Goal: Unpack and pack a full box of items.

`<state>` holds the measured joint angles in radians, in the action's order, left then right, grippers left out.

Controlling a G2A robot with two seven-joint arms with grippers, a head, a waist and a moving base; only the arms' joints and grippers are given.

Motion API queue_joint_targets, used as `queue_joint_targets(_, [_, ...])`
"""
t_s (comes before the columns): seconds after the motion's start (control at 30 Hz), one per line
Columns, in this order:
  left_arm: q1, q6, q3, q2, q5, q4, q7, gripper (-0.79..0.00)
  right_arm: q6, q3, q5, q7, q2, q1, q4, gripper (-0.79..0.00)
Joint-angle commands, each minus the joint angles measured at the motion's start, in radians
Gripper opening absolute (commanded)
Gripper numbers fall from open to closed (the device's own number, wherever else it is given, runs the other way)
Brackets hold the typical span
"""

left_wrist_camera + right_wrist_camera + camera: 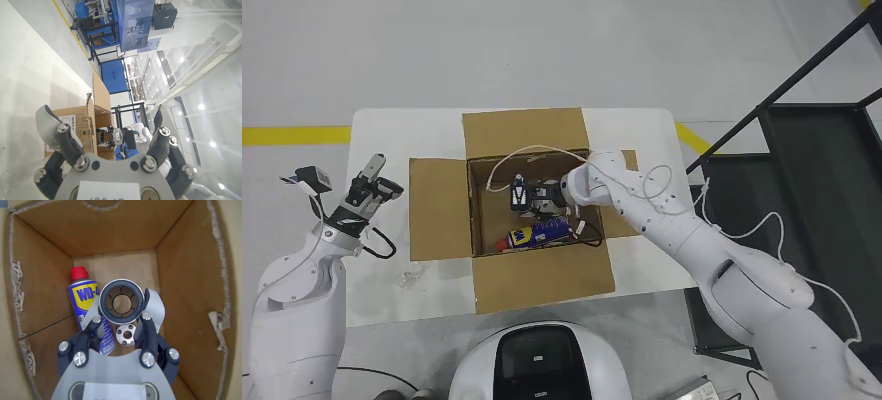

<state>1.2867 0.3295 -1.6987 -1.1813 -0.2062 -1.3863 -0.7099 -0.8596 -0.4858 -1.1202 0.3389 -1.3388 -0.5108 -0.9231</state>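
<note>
Item 1. Left gripper [372, 172]: I logged it above the left edge of the table [392, 135], well apart from the box [527, 130]. Its fingers [47, 117] were spread wide, holding and touching nothing.

Item 2. Box: it stood open at the middle of the table, toward the far edge, with all four flaps folded out flat.

Item 3. Spray can [537, 233]: it lay on its side on the box floor, along the wall nearest the table's front edge. The right wrist view showed its red cap pointing away from the camera.

Item 4. Metal cylinder [121, 315]: hollow and black-rimmed, it was inside the box, just beside the can. It was clamped across its round body.

Item 5. Right gripper [122, 301]: it was down inside the box, fingers [151, 306] closed partway and pressing opposite sides of the cylinder.

Handling note: I judged the step to be carrying the cylinder through the box mouth, though I could not tell whether in or out. I would keep the travel straight up and down, centred between the walls. That keeps it clear of the can and the torn flap edges. I would hold firm pressure throughout, since smooth round metal probably slips or rolls in a pinch. I would also watch the white cable [542, 152] looping over the opening.
</note>
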Motion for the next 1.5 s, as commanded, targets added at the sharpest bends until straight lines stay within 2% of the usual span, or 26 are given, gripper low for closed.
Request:
queue_joint_targets(0.0, [0.000,0.000,0.000,0.000,0.000,0.000,0.000,0.000,-0.001,0.022,0.000,-0.010,-0.024,0.012,0.051,-0.785])
queue_joint_targets(0.47, [0.000,0.000,0.000,0.000,0.000,0.000,0.000,0.000,0.059,0.096,-0.083,-0.168,-0.141,0.058,0.305,-0.785])
queue_joint_targets(0.5, [0.000,0.000,0.000,0.000,0.000,0.000,0.000,0.000,0.058,0.098,-0.085,-0.175,-0.147,0.060,0.319,-0.597])
queue_joint_targets(0.53, [0.000,0.000,0.000,0.000,0.000,0.000,0.000,0.000,0.058,0.099,-0.088,-0.180,-0.153,0.063,0.332,-0.376])
queue_joint_targets(0.57, [0.000,0.000,0.000,0.000,0.000,0.000,0.000,0.000,0.055,0.100,-0.089,-0.185,-0.158,0.065,0.343,0.000])
queue_joint_targets(0.83, [0.000,0.000,0.000,0.000,0.000,0.000,0.000,0.000,0.007,0.091,-0.102,-0.235,-0.175,0.090,0.394,0.000])
queue_joint_targets(1.07, [0.000,0.000,0.000,0.000,0.000,0.000,0.000,0.000,-0.061,0.061,-0.137,-0.358,-0.147,0.096,0.345,0.000])
queue_joint_targets(1.2, [0.000,0.000,0.000,0.000,0.000,0.000,0.000,0.000,-0.140,0.007,-0.118,-0.451,-0.104,0.084,0.268,0.000])
queue_joint_targets(1.3, [0.000,0.000,0.000,0.000,0.000,0.000,0.000,0.000,-0.153,-0.036,-0.081,-0.480,-0.058,0.045,0.176,0.000])
queue_joint_targets(1.37, [0.000,0.000,0.000,0.000,0.000,0.000,0.000,0.000,-0.153,-0.058,-0.026,-0.465,-0.020,0.007,0.107,0.000])
queue_joint_targets(1.47, [0.000,0.000,0.000,0.000,0.000,0.000,0.000,0.000,-0.153,-0.093,0.095,-0.379,0.047,-0.051,-0.007,0.000])
